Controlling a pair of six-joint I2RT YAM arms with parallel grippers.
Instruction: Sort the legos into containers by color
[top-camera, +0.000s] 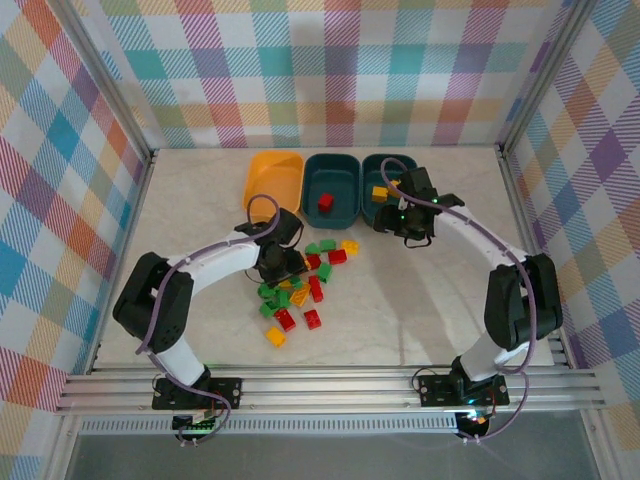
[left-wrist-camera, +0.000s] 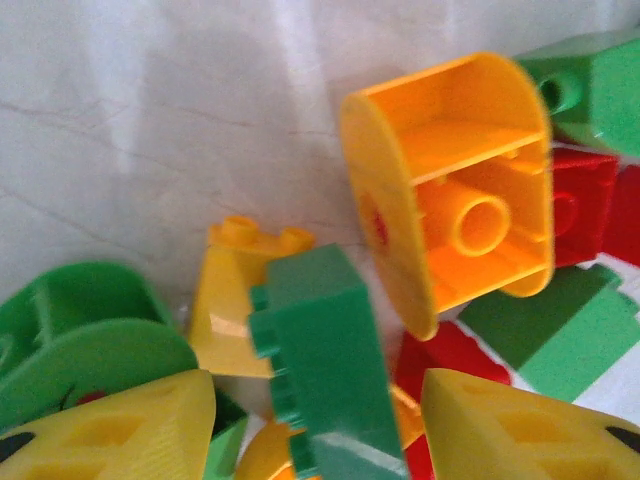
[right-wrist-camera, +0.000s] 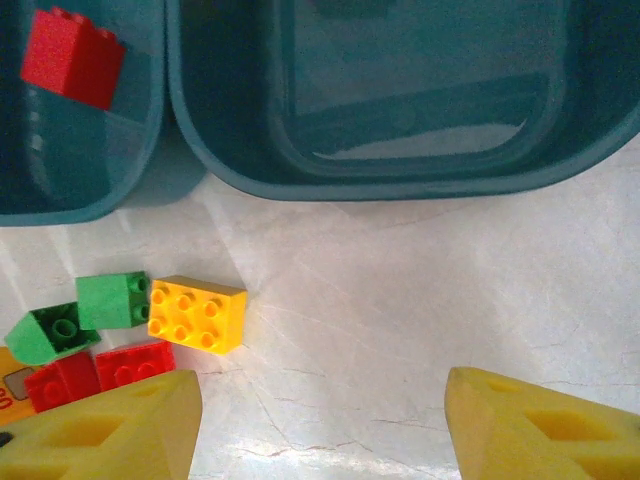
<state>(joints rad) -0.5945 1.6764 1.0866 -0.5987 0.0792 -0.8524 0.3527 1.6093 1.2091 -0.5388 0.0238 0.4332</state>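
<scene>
Reaching down into the pile of bricks (top-camera: 300, 290) at the middle of the worktop (top-camera: 200, 210), the left tool (left-wrist-camera: 318, 425) straddles a green brick (left-wrist-camera: 325, 360) that stands on end. Its yellow fingers (left-wrist-camera: 110, 430) sit on either side with a sliver of gap each way, so I'd call it open around the brick, not clamped on it. The brick is hemmed in. A yellow sloped piece (left-wrist-camera: 235, 300) is just behind it, a hollow orange piece (left-wrist-camera: 450, 180) is tipped on its side next to it, and red pieces (left-wrist-camera: 455, 352) lie underneath. That crowding is probably why the tool comes at the one brick that sticks up.

Across the way, the right tool (right-wrist-camera: 322, 425) hangs open with nothing in it over bare worktop, just in front of the right teal tub (right-wrist-camera: 400, 170). The nearest loose bricks, among them a flat yellow brick (right-wrist-camera: 197, 315), lie off to one side of it.

The three tubs stand in a row at the back, within reach of both arms. A red brick (top-camera: 324, 203) lies in the middle teal tub (top-camera: 331, 170), and what looks like a yellow one (top-camera: 380, 193) lies in the right teal tub. I can't make out any brick in the orange-yellow tub (top-camera: 272, 180), so my guess is that green belongs there. Most bricks are in the pile, so the sorting looks barely begun.
</scene>
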